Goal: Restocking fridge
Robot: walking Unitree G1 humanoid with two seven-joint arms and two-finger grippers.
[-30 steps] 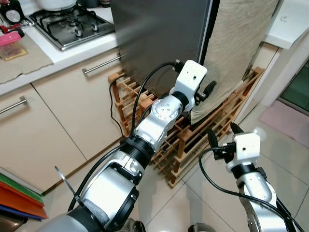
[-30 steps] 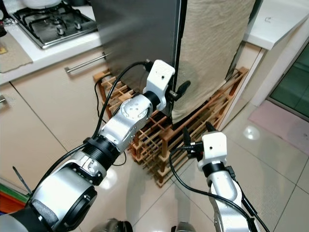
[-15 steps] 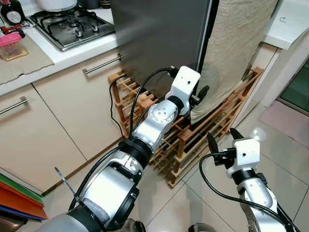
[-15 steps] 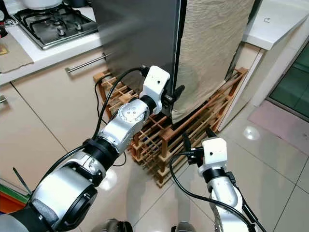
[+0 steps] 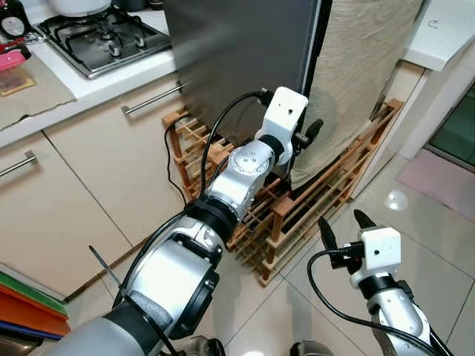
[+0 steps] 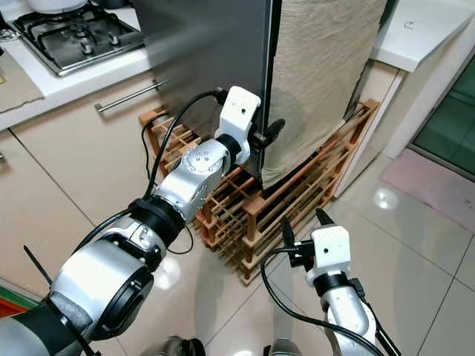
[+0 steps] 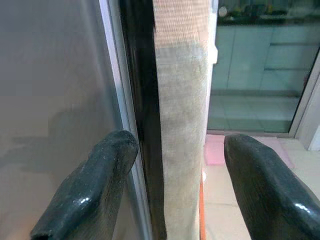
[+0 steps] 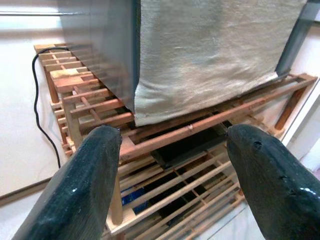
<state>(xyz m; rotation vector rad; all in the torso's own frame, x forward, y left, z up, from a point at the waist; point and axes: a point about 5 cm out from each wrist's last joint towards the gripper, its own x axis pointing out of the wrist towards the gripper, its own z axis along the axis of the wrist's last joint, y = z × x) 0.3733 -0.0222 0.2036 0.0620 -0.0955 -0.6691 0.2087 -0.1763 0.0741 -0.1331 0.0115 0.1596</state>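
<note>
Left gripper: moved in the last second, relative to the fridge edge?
Yes. The left gripper, fingers open, drew back from over the cloth toward the fridge corner edge.

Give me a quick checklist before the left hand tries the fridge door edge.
1. Left hand open: ok, fingers spread.
2. Left hand lined up with the door edge: ok, one finger lies before the grey fridge door, the other beyond the beige cloth.
3. Fingers closed on the edge: not ok, not yet gripping.
4. Door cracked open: cannot tell.
5. Right hand free: ok, open, empty, low over the floor by the wooden rack.
</note>
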